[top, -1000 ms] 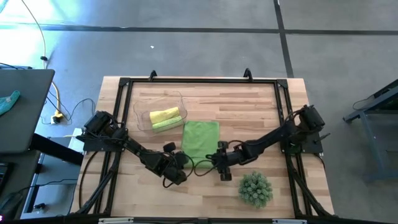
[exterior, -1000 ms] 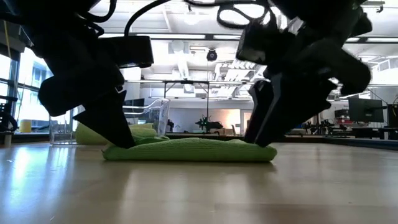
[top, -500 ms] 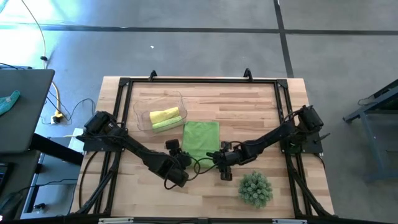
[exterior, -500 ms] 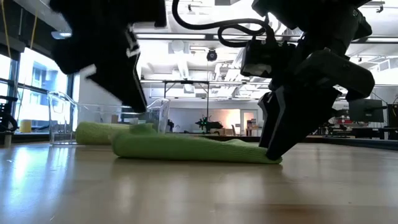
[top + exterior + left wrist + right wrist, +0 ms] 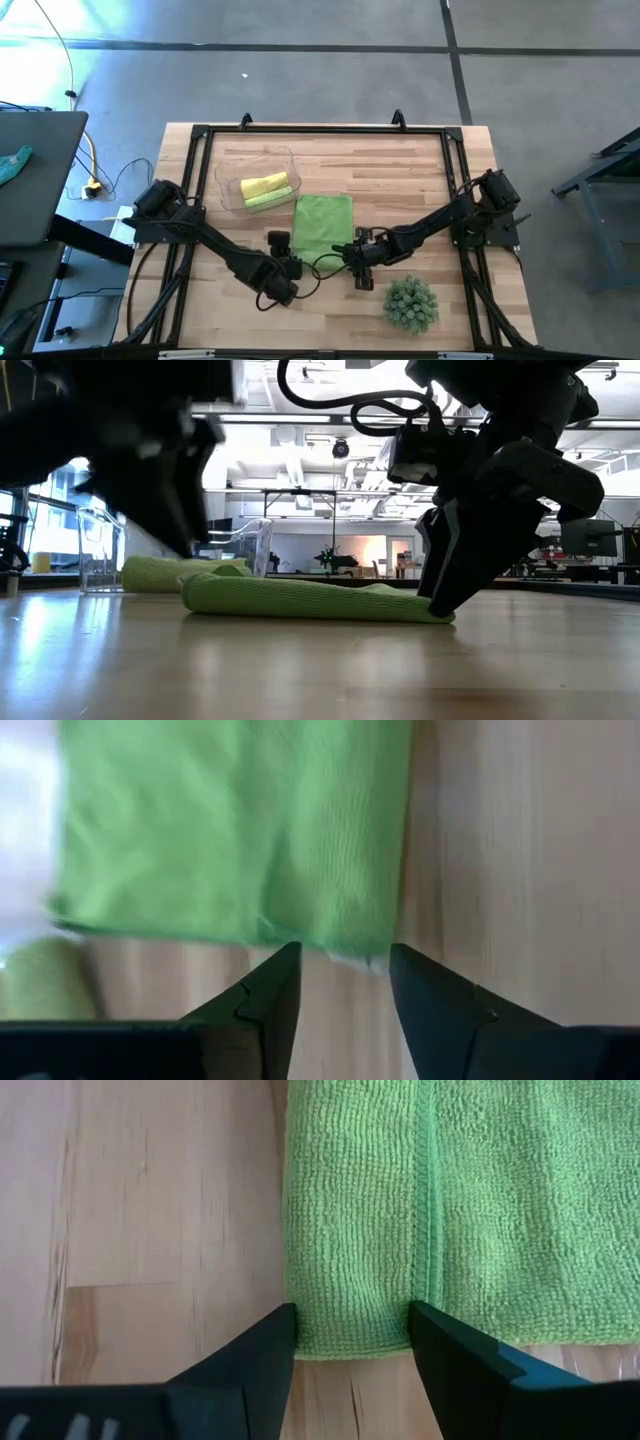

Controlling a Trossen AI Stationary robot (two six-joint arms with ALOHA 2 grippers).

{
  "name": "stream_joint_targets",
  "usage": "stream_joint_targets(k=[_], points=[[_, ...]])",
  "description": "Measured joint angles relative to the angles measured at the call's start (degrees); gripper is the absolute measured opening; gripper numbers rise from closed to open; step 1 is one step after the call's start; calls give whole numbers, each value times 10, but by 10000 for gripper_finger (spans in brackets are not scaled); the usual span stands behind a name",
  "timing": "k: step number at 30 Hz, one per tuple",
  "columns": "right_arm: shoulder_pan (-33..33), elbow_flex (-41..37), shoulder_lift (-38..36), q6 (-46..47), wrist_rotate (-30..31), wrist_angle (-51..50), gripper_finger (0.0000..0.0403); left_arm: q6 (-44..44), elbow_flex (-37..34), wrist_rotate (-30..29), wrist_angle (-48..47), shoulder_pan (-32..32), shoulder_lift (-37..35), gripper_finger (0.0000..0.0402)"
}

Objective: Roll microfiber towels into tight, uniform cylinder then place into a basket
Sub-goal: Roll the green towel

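Note:
A lime green microfiber towel (image 5: 322,222) lies flat on the table, folded to a narrow rectangle. My left gripper (image 5: 345,960) hangs open above the wood, just short of the towel's near left corner (image 5: 385,942). My right gripper (image 5: 350,1325) is open and points down at the towel's near right corner, one finger on each side of a strip of it. The clear basket (image 5: 232,170) stands at the far left. It holds a rolled yellow towel (image 5: 264,185) and a rolled green towel (image 5: 268,199). My right gripper's open fingers (image 5: 262,1350) come down slanting from the table's right onto the towel's near right corner (image 5: 350,1315). In the low view one fingertip (image 5: 440,605) reaches down to the towel's end. The cloth between the fingers lies flat, not bunched.
A spiky green ball-shaped plant (image 5: 411,303) stands near the front edge, right of my right gripper. A black frame (image 5: 320,131) runs round the tabletop. Bare wood lies to the right of the towel.
My left gripper has come off the towel's left end, risen and rolled about its own axis, drifting a little toward the near edge. The towel's left end has drawn slightly toward the right and stands a little higher. My right gripper has stayed at the right end.

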Motion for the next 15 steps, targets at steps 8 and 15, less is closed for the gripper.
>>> stream_joint_targets(k=[8, 15], points=[[0, 0, 0, 0, -1, 2, 188, 13, -88, 27, 88, 7, -6, 135], [-1, 0, 0, 22, -1, 8, 188, -21, -176, 4, 101, -23, -85, 100]])
